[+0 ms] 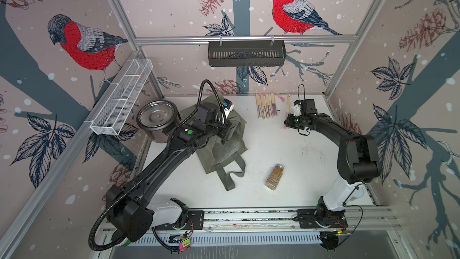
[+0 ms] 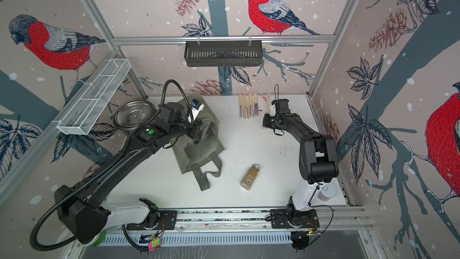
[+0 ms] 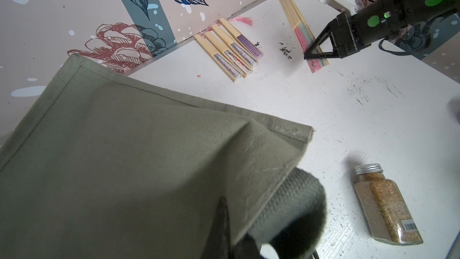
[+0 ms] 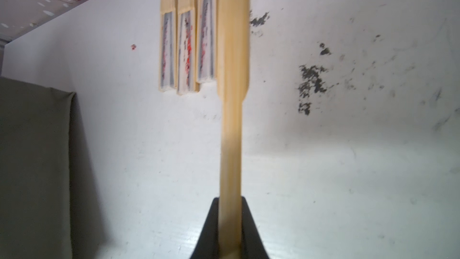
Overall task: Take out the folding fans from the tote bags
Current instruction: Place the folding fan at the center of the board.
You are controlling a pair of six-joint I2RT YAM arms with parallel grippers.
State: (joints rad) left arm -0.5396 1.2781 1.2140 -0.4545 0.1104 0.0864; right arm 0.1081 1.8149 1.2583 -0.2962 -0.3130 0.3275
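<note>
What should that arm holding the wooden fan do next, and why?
Probably set the held fan down beside the four fans lying by the wall: it is already out of the tote bag but the right hand is clamped on it.

No wording is legible; the spice jar [image 3: 388, 205] bears only a barcode [image 3: 410, 226].

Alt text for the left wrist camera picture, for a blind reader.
An olive-grey fabric tote bag fills the foreground above a white table. Beyond it, the black right gripper is shut on a closed pale bamboo fan with a pink leaf, near four more closed fans by the wall. A glass spice jar lies on its side.
</note>
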